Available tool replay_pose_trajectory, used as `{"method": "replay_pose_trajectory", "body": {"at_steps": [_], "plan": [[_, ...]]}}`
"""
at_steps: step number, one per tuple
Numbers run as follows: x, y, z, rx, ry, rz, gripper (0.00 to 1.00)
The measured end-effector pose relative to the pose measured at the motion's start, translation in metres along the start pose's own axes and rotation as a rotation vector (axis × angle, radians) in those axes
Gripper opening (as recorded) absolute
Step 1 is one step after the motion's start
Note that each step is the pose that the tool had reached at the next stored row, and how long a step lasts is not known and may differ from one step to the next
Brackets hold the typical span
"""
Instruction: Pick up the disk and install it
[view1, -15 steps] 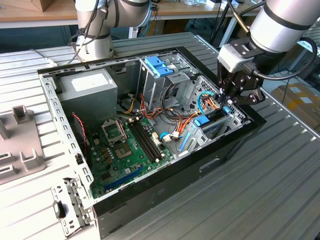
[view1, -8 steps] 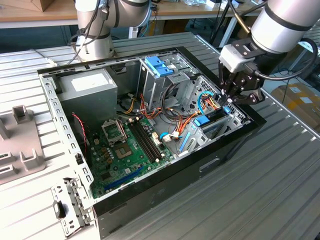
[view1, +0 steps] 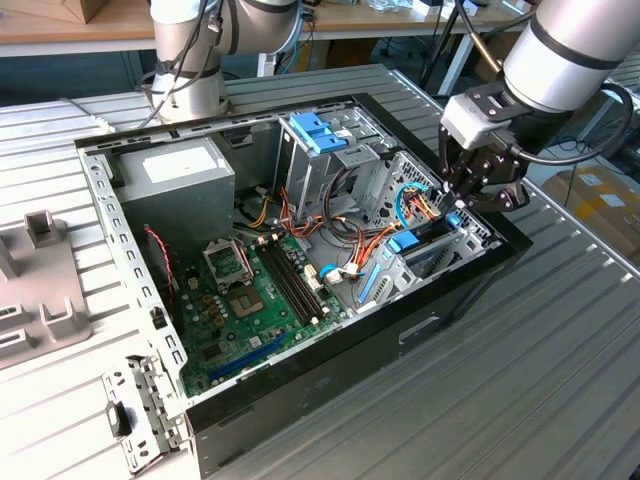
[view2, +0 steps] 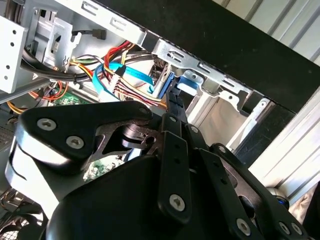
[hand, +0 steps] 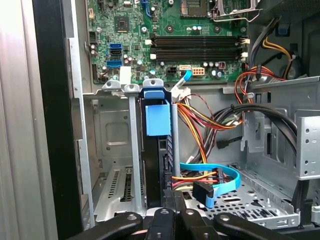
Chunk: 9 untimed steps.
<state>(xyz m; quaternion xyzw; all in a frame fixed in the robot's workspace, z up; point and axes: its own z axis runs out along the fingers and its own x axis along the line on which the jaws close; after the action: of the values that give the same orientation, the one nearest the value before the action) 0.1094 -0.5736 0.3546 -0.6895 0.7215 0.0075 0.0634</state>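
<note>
Disk (hand: 158, 150), dark and edge-on with its blue end tab uppermost, stands upright in the metal drive bay (hand: 117, 165) at the computer case's front corner, its lower end hidden behind the gripper (hand: 170, 212); the black fingers (view2: 172, 150) are drawn close together at the disk's near end; beyond, orange and blue cables (hand: 210, 175) cross the case floor; farther off lies the green motherboard (hand: 170, 35).

The matt black metal claw (view1: 462, 196) has screwed link plates. The disk (hand: 159, 150), dark and flat, carries glossy bright blue plastic rails. The bare grey sheet-metal drive cage (hand: 117, 165) looks dull and perforated. The ribbed silver metal desk (view1: 520, 370) gleams faintly.
</note>
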Motion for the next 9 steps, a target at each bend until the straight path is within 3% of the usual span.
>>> {"method": "replay_pose_trajectory", "body": {"at_steps": [9], "plan": [[0.0008,-0.0007,0.0091,-0.0090,0.0003,0.001,0.11]]}}
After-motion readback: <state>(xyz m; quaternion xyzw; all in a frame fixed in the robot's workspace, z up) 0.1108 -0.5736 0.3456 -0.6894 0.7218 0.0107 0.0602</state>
